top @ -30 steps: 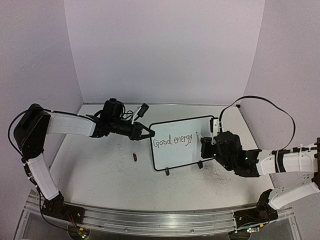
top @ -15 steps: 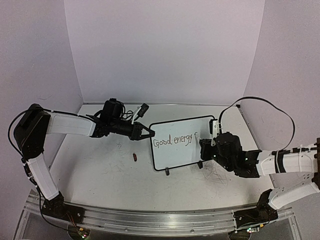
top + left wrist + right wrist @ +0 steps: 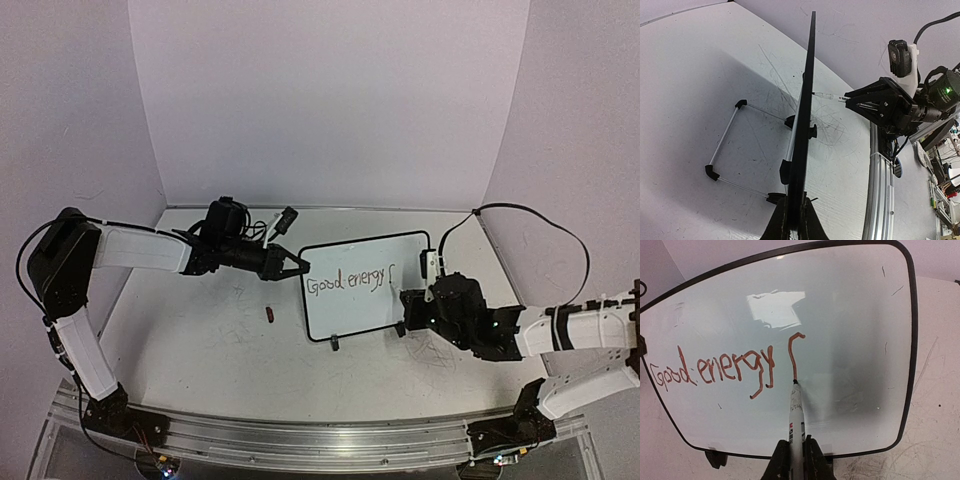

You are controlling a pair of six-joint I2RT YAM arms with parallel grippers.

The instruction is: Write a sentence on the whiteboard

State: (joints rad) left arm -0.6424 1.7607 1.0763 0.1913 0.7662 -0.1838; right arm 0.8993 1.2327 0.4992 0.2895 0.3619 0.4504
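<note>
The whiteboard [image 3: 362,312] stands tilted on its black feet mid-table. The sentence [image 3: 345,283] on it reads "Good energy" in reddish-brown, followed by one hooked downstroke. My left gripper [image 3: 298,265] is shut on the board's left edge; the left wrist view shows the board [image 3: 808,100] edge-on between my left gripper's [image 3: 796,220] jaws. My right gripper [image 3: 408,300] is at the board's lower right, shut on a white marker [image 3: 796,415]. In the right wrist view my right gripper [image 3: 796,455] holds the marker tip on the board [image 3: 855,315] at the foot of the hooked stroke, right of the sentence [image 3: 715,370].
A small red cap [image 3: 270,315] lies on the scuffed tabletop left of the board. The board's wire stand [image 3: 725,150] reaches out behind it. An aluminium rail [image 3: 300,435] runs along the near edge. Purple walls enclose the back and sides.
The right gripper has drawn back toward the near edge with the marker on the board. The short mark after "energy" has grown into a longer hooked downstroke. The left arm has not moved.
</note>
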